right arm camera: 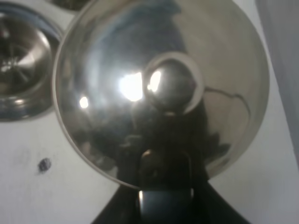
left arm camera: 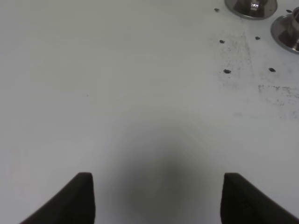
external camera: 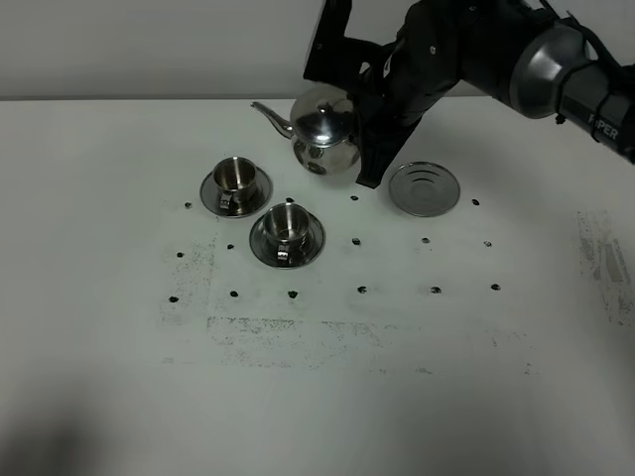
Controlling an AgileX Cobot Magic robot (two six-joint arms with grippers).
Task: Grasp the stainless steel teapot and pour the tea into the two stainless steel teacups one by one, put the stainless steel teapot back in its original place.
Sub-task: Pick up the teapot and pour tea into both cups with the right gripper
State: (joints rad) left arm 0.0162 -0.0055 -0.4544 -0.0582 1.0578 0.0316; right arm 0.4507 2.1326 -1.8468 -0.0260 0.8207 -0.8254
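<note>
High view: the teapot is off the disc, just to its left, with the spout aimed past the far cup. The near cup stands close beside that one. I cannot tell whether the pot's base is clear of the table. It is stiff, polished steel and slick, and I judge it heavy if full. The loop handle looks like the only sound hold, though it may swivel between my pads as the pot tilts.

Left wrist: my left gripper has its fingers wide apart over bare table, holding and touching nothing.

Right wrist: my right gripper is clamped tight on the handle, behind the lid knob.
</note>
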